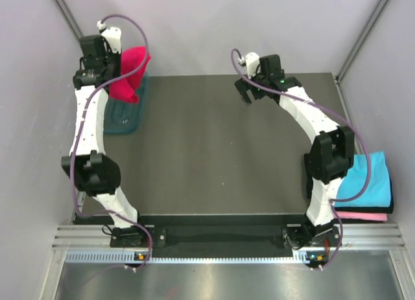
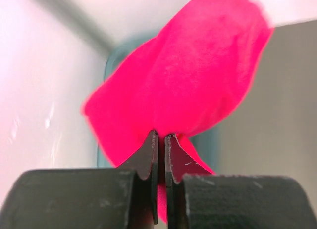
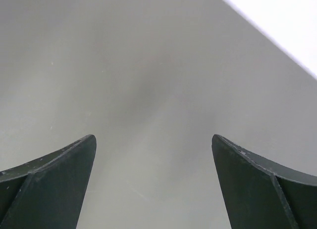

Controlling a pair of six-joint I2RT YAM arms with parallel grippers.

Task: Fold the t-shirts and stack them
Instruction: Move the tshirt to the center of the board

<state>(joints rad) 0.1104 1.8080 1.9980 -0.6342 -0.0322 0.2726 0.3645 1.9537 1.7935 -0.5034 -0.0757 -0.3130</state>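
Left gripper [image 2: 159, 136] tight on one red t-shirt [image 2: 188, 75], right gripper [image 3: 153, 137] spread; one cyan t-shirt [image 1: 373, 180] atop black and pink t-shirts [image 1: 363, 216].

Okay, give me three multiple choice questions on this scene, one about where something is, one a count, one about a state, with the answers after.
1. Where does the folded cyan cloth t-shirt lie?
A. hanging in the air
B. on top of the pink cloth t-shirt, far right
C. draped over an arm

2. How many t-shirts show?
A. one
B. two
C. four or more

3. How does the right two-finger gripper stand?
A. open and empty
B. shut on cloth
C. shut on nothing

Answers:
1 B, the cyan covers the pink but for one edge.
2 C, cyan, black, pink, and a crimson red cloth t-shirt pinched by the left gripper.
3 A, its jaws stand wide apart with nothing between.
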